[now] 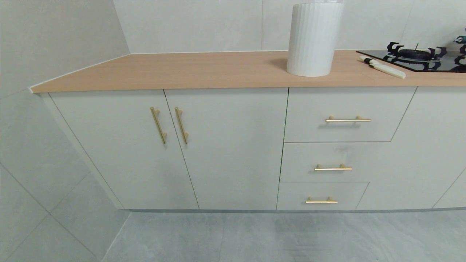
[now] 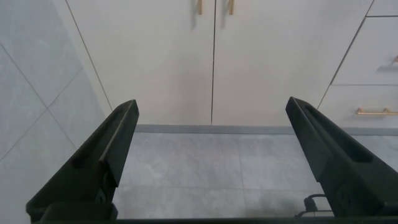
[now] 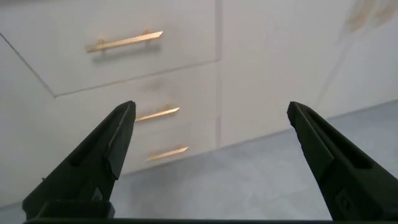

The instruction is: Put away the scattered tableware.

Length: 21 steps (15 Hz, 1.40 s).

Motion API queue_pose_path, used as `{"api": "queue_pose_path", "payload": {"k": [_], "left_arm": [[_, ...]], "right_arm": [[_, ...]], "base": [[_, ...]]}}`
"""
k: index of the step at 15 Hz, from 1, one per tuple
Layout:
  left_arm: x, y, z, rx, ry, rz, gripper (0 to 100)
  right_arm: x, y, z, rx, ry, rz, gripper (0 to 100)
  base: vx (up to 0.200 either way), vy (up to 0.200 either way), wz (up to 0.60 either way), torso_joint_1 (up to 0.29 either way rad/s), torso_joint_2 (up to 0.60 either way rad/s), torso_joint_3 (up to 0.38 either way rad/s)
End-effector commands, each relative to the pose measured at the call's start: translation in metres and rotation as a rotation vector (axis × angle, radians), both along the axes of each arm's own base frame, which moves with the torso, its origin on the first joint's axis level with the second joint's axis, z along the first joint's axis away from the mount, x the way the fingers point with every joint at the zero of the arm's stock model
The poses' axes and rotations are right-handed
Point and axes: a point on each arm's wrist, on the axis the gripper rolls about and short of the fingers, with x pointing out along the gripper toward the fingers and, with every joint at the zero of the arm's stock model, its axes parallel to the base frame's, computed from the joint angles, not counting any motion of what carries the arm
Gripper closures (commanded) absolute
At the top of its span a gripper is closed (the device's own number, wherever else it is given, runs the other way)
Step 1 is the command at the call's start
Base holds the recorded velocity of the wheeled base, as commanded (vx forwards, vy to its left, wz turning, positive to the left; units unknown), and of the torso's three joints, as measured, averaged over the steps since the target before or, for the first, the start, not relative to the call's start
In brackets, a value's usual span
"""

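Your left gripper (image 2: pixel 211 106) had its jaws wide apart with nothing between them, and it hung low, facing the foot of the double cupboard doors (image 1: pixel 218 145) and the grey tiled floor (image 1: pixel 255 236). Your right gripper (image 3: pixel 211 107) was spread just as wide and just as empty, looking at the drawer stack (image 1: pixel 338 160) with its brass handles.

The piece to pick up, a pale-handled utensil (image 1: pixel 382 67) that looked like a knife, was nowhere near either of them. It lay up on the wooden countertop (image 1: pixel 182 71), out at about 2 o'clock in the head view, well above both grippers. Its long axis ran from roughly 10 o'clock at the dark tip to 4 o'clock at the pale end, just beside the black hob (image 1: pixel 418 60). The white ribbed holder (image 1: pixel 314 40) stood upright at about 1 o'clock, near the utensil but apart from it.

Since the drawers sat under that end of the counter, your right arm looked the nearer one, though both would have had to rise first. A cross-axis grip would likely have suited that slant.

The surface was flat wood against a tiled wall.
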Motion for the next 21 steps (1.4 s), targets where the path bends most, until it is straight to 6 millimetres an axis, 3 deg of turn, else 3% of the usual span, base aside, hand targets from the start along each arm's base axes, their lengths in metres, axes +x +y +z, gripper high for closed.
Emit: {"api": "queue_pose_path", "payload": {"k": [1, 3, 7, 9, 17, 21], "left_arm": [[0.0, 0.0, 0.0, 0.0, 0.001, 0.0, 0], [0.0, 0.0, 0.0, 0.0, 0.001, 0.002, 0], [0.0, 0.0, 0.0, 0.0, 0.003, 0.0, 0], [0.0, 0.0, 0.0, 0.0, 0.001, 0.002, 0], [0.0, 0.0, 0.0, 0.0, 0.001, 0.0, 0], [0.0, 0.0, 0.0, 0.0, 0.001, 0.0, 0]], "right_arm": [[-0.076, -0.005, -0.04, -0.055, -0.153, -0.047, 0], [-0.098, -0.006, -0.062, -0.055, -0.147, -0.033, 0], [-0.093, -0.005, -0.105, -0.03, -0.083, -0.106, 0], [-0.089, -0.004, -0.113, -0.009, -0.114, -0.093, 0], [-0.085, 0.003, -0.128, -0.012, 0.008, 0.246, 0], [-0.085, 0.003, -0.129, -0.021, 0.019, 0.264, 0]], "base": [[0.0, 0.0, 0.0, 0.0, 0.0, 0.0], [0.0, 0.0, 0.0, 0.0, 0.0, 0.0], [0.0, 0.0, 0.0, 0.0, 0.0, 0.0], [0.0, 0.0, 0.0, 0.0, 0.0, 0.0], [0.0, 0.0, 0.0, 0.0, 0.0, 0.0], [0.0, 0.0, 0.0, 0.0, 0.0, 0.0]]}}
